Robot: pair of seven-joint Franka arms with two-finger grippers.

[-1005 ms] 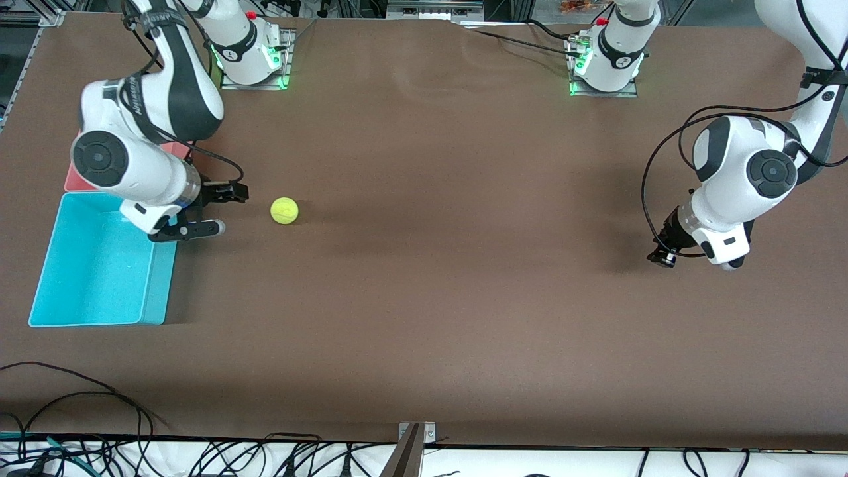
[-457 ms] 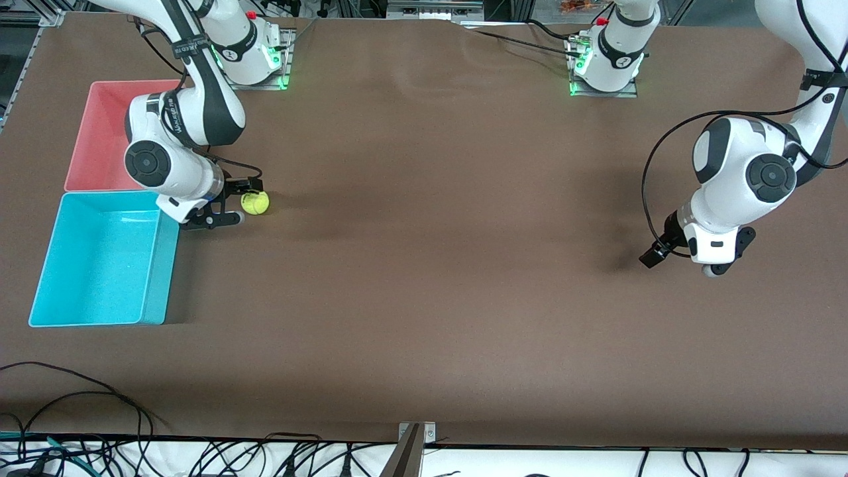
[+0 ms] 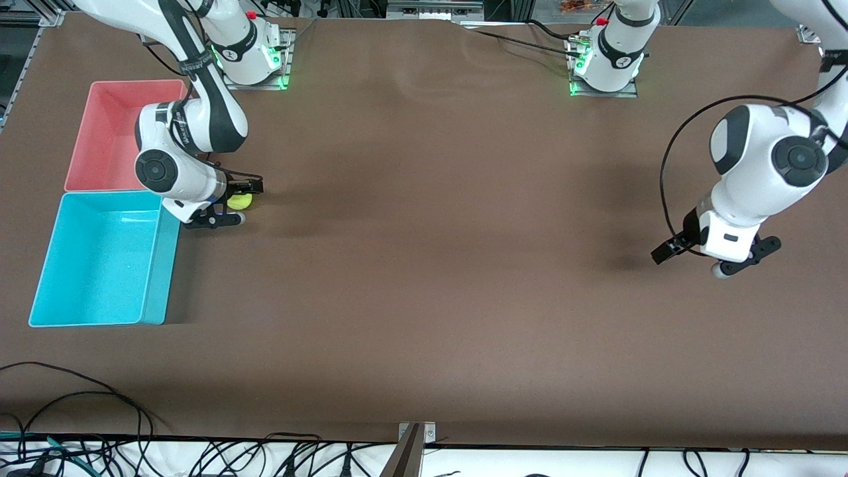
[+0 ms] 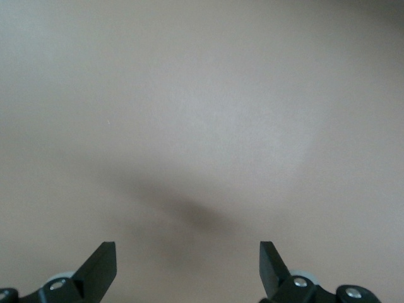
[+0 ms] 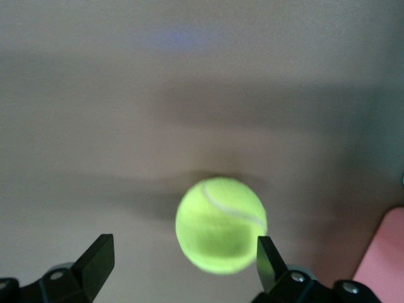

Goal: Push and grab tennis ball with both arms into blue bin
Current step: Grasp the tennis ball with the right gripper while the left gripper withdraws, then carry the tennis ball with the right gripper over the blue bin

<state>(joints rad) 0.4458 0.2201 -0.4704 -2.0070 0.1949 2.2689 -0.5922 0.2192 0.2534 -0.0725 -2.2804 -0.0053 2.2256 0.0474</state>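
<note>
We take the light cyan-blue rectangular plastic bin [image 3: 99, 258] as our landmark; of all the things on the brown table [image 3: 424, 298] it lies nearest the front camera, at the right arm's end. Its inside holds nothing we can see but its own glossy floor.

Just beside the bin's corner that points toward the table's middle and the robots' bases, we see the right arm's black two-finger gripper [image 3: 237, 203] low at the table. Its jaws stand wide, and the small fuzzy yellow-green tennis ball [image 3: 239, 201] sits between them, outside the bin and close to its wall. In the right wrist view the ball [image 5: 221, 225] lies between the two fingertips [image 5: 98, 259], nearer one than the other; we cannot tell whether it touches that one.

Farther from the camera, touching the blue bin's farther wall, we see a pink rectangular plastic bin [image 3: 99, 132].

Well apart from the bin, at the left arm's end of the table, the left arm's black two-finger gripper [image 3: 719, 260] moves above bare table, its jaws wide and holding nothing [image 4: 187, 265].
</note>
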